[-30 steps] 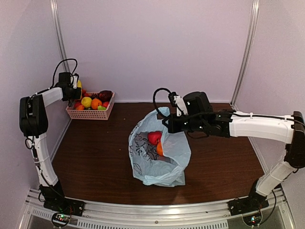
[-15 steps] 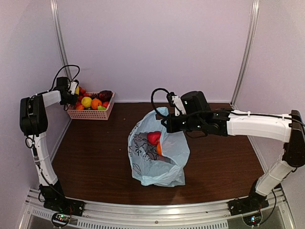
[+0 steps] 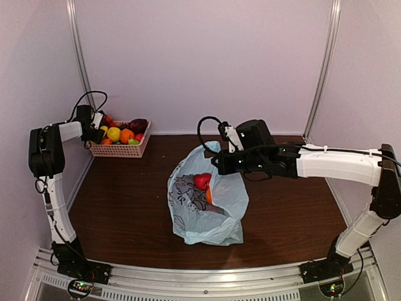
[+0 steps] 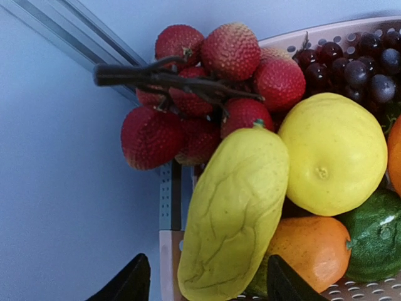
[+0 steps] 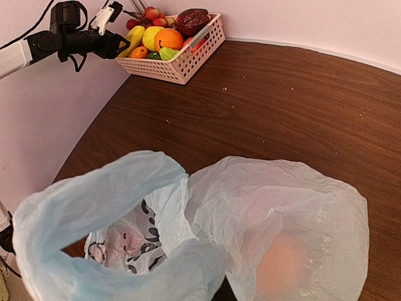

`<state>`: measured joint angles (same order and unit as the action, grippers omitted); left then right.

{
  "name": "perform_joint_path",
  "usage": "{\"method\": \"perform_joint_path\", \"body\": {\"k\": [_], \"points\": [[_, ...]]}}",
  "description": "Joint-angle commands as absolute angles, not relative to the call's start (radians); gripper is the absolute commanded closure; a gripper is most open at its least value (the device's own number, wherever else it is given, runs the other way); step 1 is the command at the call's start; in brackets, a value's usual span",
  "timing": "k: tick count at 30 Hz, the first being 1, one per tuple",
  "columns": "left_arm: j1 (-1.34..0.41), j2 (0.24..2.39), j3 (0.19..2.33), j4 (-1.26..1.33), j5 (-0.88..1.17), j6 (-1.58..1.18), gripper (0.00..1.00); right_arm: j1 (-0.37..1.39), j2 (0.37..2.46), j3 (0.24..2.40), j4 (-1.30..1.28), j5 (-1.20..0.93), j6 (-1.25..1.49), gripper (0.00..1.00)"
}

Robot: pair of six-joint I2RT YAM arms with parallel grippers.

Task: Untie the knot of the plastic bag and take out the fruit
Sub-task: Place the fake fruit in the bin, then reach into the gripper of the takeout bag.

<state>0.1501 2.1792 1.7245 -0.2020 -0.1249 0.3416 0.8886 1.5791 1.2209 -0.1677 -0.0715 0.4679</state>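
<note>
**Bag open at mid-table, its rim pinched by the right jaws; left jaws released over the basket**

The plastic bag point(image 3: 229, 194) sits at the middle of the table point(image 3: 125, 213), its mouth gaping upward. Its printed white panel faces the left side. Inside it the top view shows a red piece point(image 3: 202, 180) with an orange piece point(image 3: 209, 195) just below it.

The right jaws are clenched on the bag's far right rim, where the right arm point(image 3: 326, 164) reaches in from the right. The plastic is drawn up to them there.

The right wrist view looks down over that rim. One blue handle loop point(image 5: 94, 182) arches in front and the cartoon print shows through it. An orange fruit appears only as a blurred glow point(image 5: 282, 263) through the film. The red piece is hidden there, and the fingers themselves are covered by plastic at the bottom edge.

Well apart, in the far left corner, the pink lattice basket point(image 3: 119, 149) holds the other fruit. The left arm point(image 3: 62, 132) reaches to its left end.

The left wrist view shows what the top view leaves too small:
- a yellow ridged oblong piece point(image 4: 232, 213) lies on the heap;
- a red bunch of berries point(image 4: 207, 81) sits behind it;
- a yellow round fruit point(image 4: 335, 153) touches its right side;
- dark grapes point(image 4: 351, 63), an orange fruit point(image 4: 313, 251) and a green one point(image 4: 376, 235) are beyond.

The left jaws are released. Their dark fingertips point(image 4: 135, 282) stand either side of the oblong piece's near end, the left one clearly apart from it. Whether the other tip touches I cannot tell. Both tips are cut off by the frame.
</note>
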Motion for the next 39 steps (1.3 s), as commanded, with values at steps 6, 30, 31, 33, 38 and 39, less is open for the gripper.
{"method": "perform_joint_path", "body": {"k": [6,30,31,33,38,39], "points": [[0.159,2.113,1.710,-0.182,-0.119,0.233,0.26,0.896,1.573,1.242,-0.174,-0.061,0.471,0.98],[0.030,1.169,0.968,-0.151,0.208,-0.438,0.12,0.898,1.505,1.198,-0.180,-0.141,0.380,0.99],[0.007,1.141,0.964,-0.169,0.235,-0.447,0.12,0.898,1.501,1.200,-0.189,-0.138,0.369,0.99],[-0.063,1.086,0.952,-0.207,0.299,-0.482,0.13,0.898,1.492,1.206,-0.206,-0.132,0.357,0.99],[-0.268,0.955,0.872,-0.274,0.325,-0.613,0.15,0.897,1.474,1.204,-0.216,-0.122,0.351,0.99],[-0.318,0.934,0.851,-0.273,0.313,-0.648,0.16,0.897,1.474,1.203,-0.215,-0.124,0.353,0.99]]}}
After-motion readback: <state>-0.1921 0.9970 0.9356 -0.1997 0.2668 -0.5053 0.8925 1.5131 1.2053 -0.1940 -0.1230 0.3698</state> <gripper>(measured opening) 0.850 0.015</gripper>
